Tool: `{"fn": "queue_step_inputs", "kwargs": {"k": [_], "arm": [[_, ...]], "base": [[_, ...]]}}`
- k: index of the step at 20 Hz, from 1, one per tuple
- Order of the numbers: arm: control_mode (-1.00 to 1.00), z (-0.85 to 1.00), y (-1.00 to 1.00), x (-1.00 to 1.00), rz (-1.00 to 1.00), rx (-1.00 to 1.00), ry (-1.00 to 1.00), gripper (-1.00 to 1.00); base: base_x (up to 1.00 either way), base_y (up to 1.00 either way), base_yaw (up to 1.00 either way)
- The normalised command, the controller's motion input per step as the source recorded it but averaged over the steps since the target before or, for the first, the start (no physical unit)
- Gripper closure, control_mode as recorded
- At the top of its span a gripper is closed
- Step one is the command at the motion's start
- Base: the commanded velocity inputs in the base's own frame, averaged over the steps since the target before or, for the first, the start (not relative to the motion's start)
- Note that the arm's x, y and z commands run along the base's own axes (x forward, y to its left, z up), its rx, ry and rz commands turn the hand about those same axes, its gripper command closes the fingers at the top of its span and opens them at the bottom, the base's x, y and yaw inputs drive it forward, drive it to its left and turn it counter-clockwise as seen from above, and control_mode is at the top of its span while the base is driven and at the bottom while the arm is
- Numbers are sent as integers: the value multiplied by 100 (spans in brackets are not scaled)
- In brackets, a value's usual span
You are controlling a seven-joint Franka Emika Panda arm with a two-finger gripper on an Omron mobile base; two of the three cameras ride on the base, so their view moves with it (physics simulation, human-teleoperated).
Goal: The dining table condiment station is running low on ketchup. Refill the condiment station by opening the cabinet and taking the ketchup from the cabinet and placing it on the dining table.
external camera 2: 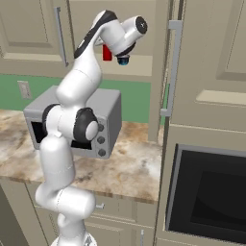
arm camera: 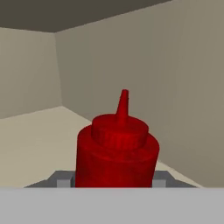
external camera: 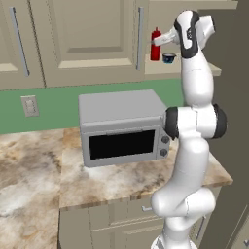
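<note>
The ketchup [external camera: 155, 44] is a slim red squeeze bottle with a tapered nozzle. It stands upright on the shelf of the open beige upper cabinet [external camera: 160, 68]. My arm reaches up into that compartment. My gripper [external camera: 161, 41] is open around the bottle. In the hand view the ketchup [arm camera: 117, 153] is very close, and a grey fingertip [arm camera: 64, 180] shows on each side of its body. The bare beige cabinet walls lie behind it. From the right, the ketchup [external camera 2: 106, 53] peeks out behind my wrist. The dining table is out of view.
A small dark round bowl [external camera: 168, 58] sits on the same shelf, right of the bottle and under my wrist. Below, a grey microwave [external camera: 121, 129] stands on a marbled worktop [external camera: 121, 180]. A beige panel with a long silver handle [external camera 2: 173, 72] is close on the right, above a black oven [external camera 2: 211, 192].
</note>
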Motion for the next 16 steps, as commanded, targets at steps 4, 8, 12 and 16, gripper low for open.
{"fn": "queue_step_inputs", "kwargs": {"k": [4, 8, 12, 16], "arm": [[-100, 0, 0, -55, 0, 0, -12, 100], [-100, 0, 1, -77, 0, -3, -2, 100], [-100, 0, 5, -97, 0, -1, 0, 100], [-100, 0, 12, -100, 0, 0, 0, 100]], "base": [[0, 0, 0], [0, 0, 0], [0, 0, 0], [0, 0, 0]]}}
